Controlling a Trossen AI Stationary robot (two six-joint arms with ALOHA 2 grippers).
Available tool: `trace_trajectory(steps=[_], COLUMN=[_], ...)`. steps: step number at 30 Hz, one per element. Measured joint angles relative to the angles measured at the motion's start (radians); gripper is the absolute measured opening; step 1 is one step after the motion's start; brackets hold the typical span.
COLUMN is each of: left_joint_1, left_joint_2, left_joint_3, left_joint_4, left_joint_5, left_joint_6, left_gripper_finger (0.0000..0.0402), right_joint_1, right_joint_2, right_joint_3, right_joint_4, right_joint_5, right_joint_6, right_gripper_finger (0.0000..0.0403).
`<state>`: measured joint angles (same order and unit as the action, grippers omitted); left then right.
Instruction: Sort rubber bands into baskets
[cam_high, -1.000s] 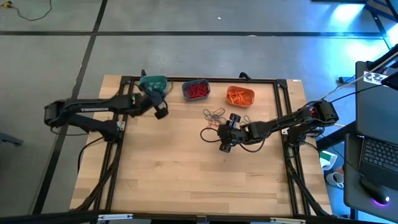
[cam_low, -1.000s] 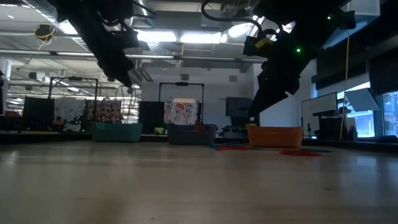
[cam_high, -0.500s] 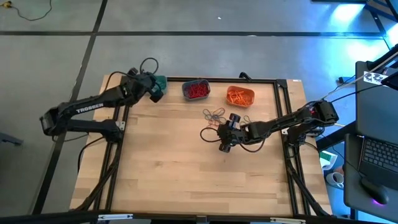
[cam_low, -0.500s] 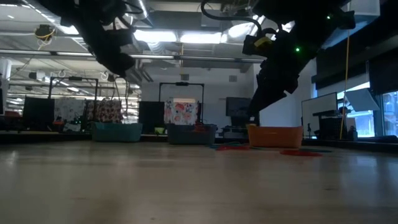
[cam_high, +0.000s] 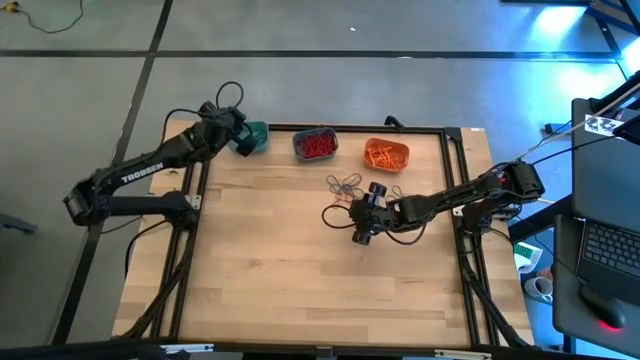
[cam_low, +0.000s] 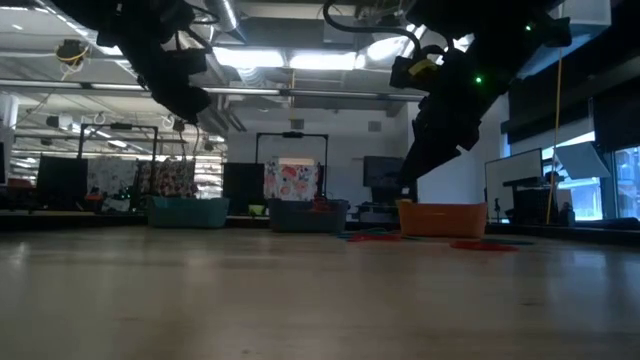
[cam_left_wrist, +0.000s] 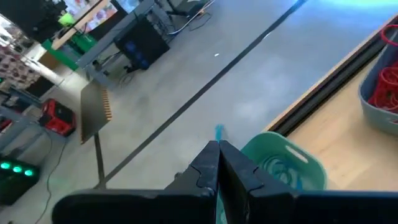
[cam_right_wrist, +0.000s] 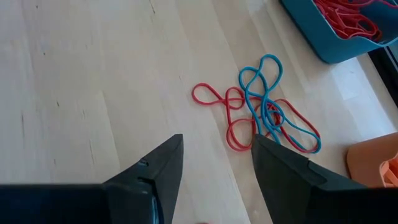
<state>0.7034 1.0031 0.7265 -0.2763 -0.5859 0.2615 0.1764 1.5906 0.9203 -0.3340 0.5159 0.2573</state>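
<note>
Just ahead of the right gripper, on the bare wood of the table, lies the loose tangle of rubber bands: red loops knotted with a blue one, all flat on the surface. The gripper's two fingers stand wide apart and have hold of nothing, and the tangle sits beyond their tips, not yet between them. In the high view the right gripper hovers near the pile, which lies from it toward the slate blue basket.

Taking that slate blue basket as landmark: the pile rests on the table just on the near side of it, a little toward the orange basket, which stands beside it on the right arm's side. The teal basket stands on its other side, at the table's far corner. The slate blue one holds red bands, the orange one orange bands.

The tangle's long axis runs slantwise across the line of the open fingers, from the single red loop at one end to the blue-and-red overlap at the other, so a straight advance would likely meet the red end first.

The left gripper hangs over the teal basket, its fingers pressed together on a blue band; a few bluish bands lie in that basket. Of the two arms, the right is plainly the nearer to the pile, so the next pick seems to fall to it.
</note>
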Motion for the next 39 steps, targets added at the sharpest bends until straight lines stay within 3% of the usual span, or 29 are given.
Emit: trace_trajectory(steps=[6, 12, 33, 39], left_joint_1=[0.080, 0.135, 0.143, 0.143], left_joint_2=[-0.001, 0.002, 0.286, 0.304], left_joint_3=[0.000, 0.000, 0.000, 0.000], left_joint_4=[-0.003, -0.030, -0.001, 0.038], left_joint_5=[0.012, 0.159, 0.165, 0.164], left_joint_6=[-0.045, -0.075, -0.151, -0.146], left_gripper_finger=[0.0002, 0.0003, 0.0004, 0.0015], right_joint_1=[0.000, 0.000, 0.000, 0.000], right_joint_2=[0.000, 0.000, 0.000, 0.000], right_joint_3=[0.000, 0.000, 0.000, 0.000], right_joint_4=[0.002, 0.003, 0.003, 0.004], right_joint_5=[0.000, 0.000, -0.020, -0.021], right_joint_6=[0.000, -0.004, 0.000, 0.000], right_gripper_finger=[0.0190, 0.0190, 0.0190, 0.0190])
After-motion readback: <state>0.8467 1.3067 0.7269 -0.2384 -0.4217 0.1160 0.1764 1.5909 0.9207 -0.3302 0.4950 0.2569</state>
